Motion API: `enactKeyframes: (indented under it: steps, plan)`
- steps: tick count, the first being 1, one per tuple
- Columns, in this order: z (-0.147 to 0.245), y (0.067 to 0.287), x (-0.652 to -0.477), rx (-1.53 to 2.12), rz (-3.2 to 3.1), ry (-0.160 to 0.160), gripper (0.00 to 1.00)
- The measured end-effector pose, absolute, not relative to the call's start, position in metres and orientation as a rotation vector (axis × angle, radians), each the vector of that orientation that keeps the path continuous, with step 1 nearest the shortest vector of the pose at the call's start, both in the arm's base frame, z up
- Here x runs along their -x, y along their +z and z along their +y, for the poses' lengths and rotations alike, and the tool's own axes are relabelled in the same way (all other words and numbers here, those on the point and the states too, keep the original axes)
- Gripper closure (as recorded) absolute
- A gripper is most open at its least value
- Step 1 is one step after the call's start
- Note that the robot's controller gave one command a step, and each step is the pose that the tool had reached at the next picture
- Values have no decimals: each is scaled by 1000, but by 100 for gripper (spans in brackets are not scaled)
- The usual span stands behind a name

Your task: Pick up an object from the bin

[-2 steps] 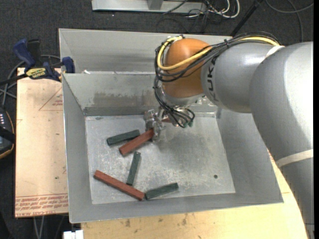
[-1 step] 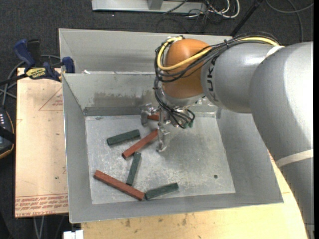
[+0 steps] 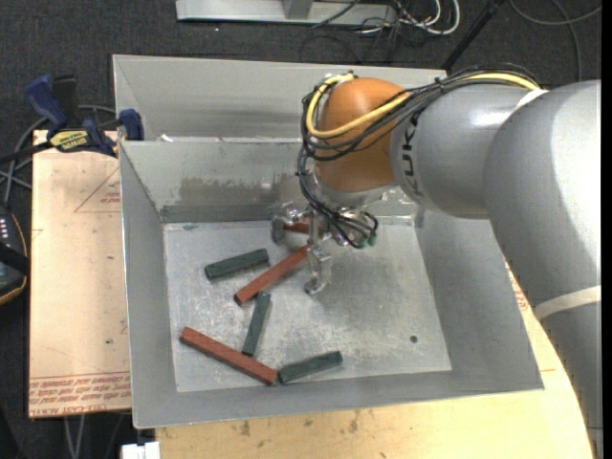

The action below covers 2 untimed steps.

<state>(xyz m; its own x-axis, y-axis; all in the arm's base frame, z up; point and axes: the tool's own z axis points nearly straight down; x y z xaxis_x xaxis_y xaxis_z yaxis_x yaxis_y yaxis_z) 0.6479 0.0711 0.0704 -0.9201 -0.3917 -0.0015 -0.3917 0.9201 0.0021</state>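
Note:
My gripper [image 3: 315, 273] hangs below the orange wrist cover, low over the middle of the bin floor toward the back. A red-brown stick [image 3: 274, 275] lies slanted just to its left, and the stick's upper right end reaches the gripper's tip. Whether that end is held I cannot tell. A dark green stick [image 3: 237, 265] lies further left. Another dark green stick [image 3: 255, 323] lies nearly upright below the red-brown one.
A long red stick [image 3: 228, 355] lies slanted near the front left of the bin, and a dark green stick [image 3: 310, 366] touches its right end. The arm covers the bin's back right corner. The right half of the floor is bare grey metal.

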Motion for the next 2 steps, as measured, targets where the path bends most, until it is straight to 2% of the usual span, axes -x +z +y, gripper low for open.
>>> enactKeyframes:
  steps: [1,2]
  plan:
    - [70,71,-649,626,3075,2,100]
    - [103,229,-647,1022,2958,-1,100]
